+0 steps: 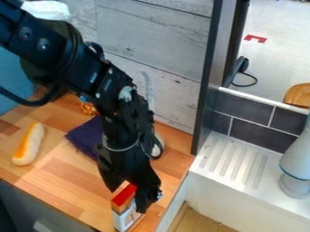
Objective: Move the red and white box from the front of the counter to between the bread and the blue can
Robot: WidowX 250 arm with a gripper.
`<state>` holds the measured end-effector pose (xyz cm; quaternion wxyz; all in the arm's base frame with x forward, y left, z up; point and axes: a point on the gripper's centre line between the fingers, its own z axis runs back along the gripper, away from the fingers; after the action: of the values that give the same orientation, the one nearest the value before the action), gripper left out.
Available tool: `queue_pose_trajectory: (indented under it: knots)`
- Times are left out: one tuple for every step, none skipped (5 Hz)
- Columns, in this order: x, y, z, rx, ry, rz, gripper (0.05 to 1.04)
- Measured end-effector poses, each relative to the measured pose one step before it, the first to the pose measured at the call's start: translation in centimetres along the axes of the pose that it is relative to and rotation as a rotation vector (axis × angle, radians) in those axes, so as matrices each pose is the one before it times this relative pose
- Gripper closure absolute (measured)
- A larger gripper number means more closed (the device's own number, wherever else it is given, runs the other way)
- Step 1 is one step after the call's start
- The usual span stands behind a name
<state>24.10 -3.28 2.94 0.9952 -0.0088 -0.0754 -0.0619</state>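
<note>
the black two-finger hand [128, 199] is seen hanging down at the bottom centre of the frame, below the black jointed arm [124, 113] that is angled in from the upper left. its fingers are parted rather than clenched, and the upright box with a red top and white front [124, 208] is found between them, near the front edge of the wooden table [63, 170]. whether the box is touched by either finger cannot be told. the fingers seem to be set astride it so that its narrow width is spanned.

at the left of the frame, a pale bread roll with an orange-yellow top [28, 144] is laid flat, well apart from the hand. a dark purple cloth [84, 137] is spread near the centre left, partly hidden by the arm; by its limp lie, it seems simply to have been dropped. behind it, a small orange object [88, 107] is half covered. at the right, a white ribbed drainboard [233, 165] is fixed beside the table.
</note>
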Motion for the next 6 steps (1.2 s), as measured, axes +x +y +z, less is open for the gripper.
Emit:
queue_pose_trajectory:
  knots:
    - [-0.098,-0.032,-0.42,0.0,0.0107,0.0078,0.41]
    - [0.001,0.1,0.0,0.0063,0.0,-0.0056,0.681]
    - [-0.079,0.001,0.035,0.0,0.0046,-0.0015,0.705]
    - [0.61,0.506,2.177,-0.0184,-0.0454,0.007,0.705]
    - [1.56,2.981,2.225,-0.011,-0.0536,0.0766,0.705]
    - [1.45,3.981,1.69,0.0048,-0.0482,0.1026,0.705]
